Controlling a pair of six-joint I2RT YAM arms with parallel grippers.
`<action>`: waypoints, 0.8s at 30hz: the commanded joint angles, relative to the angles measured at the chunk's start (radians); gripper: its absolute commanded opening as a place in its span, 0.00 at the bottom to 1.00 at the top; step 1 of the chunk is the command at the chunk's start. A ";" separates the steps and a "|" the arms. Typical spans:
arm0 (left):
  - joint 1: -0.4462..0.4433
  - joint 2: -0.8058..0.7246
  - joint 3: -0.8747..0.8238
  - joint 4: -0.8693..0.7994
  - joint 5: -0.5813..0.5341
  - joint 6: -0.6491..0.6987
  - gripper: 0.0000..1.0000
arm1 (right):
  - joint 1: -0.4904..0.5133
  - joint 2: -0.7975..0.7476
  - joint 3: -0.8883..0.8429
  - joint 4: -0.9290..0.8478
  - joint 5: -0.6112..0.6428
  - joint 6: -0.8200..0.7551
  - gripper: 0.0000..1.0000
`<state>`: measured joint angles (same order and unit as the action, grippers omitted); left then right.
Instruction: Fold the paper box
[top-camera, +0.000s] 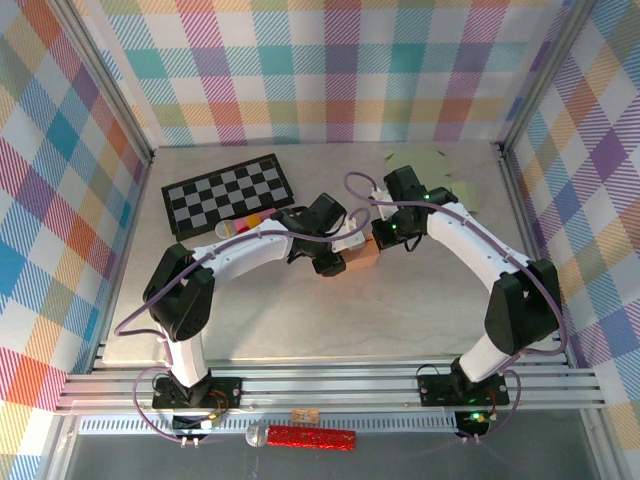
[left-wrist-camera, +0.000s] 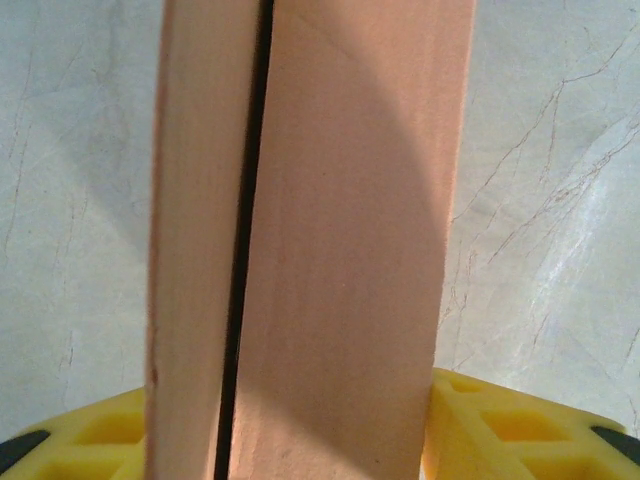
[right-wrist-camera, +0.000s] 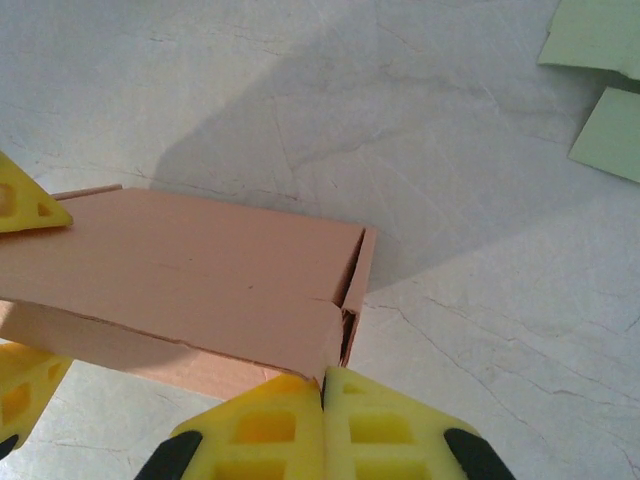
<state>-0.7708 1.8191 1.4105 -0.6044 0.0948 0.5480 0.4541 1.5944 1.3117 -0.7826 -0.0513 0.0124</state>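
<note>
Two grippers flanked the box (top-camera: 362, 258) near the table's (top-camera: 300, 320) centre. At ten o'clock lay a checkerboard (top-camera: 230, 195), well clear. The left gripper (top-camera: 325, 262) was clamped across the box's sides, seemingly to steady it. The right gripper (right-wrist-camera: 323, 385), at three o'clock of the box, had its fingers pressed together against the end flap's corner, probably to push it in. Green sheets (top-camera: 430, 165) lay apart at one o'clock. Both grippers' fingers (right-wrist-camera: 22, 200) crowded the box.
</note>
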 joint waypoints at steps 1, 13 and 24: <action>-0.009 0.003 0.030 -0.020 0.015 -0.019 0.51 | 0.014 -0.009 -0.038 0.023 0.008 0.036 0.00; 0.029 0.001 0.025 -0.007 0.056 -0.098 0.58 | 0.057 -0.044 -0.123 0.141 0.073 0.066 0.00; 0.056 -0.137 -0.072 0.126 0.051 -0.291 0.67 | 0.088 -0.077 -0.149 0.174 0.142 0.131 0.00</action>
<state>-0.7231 1.7653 1.3682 -0.5442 0.1291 0.3389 0.5316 1.5360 1.1835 -0.5941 0.0700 0.1047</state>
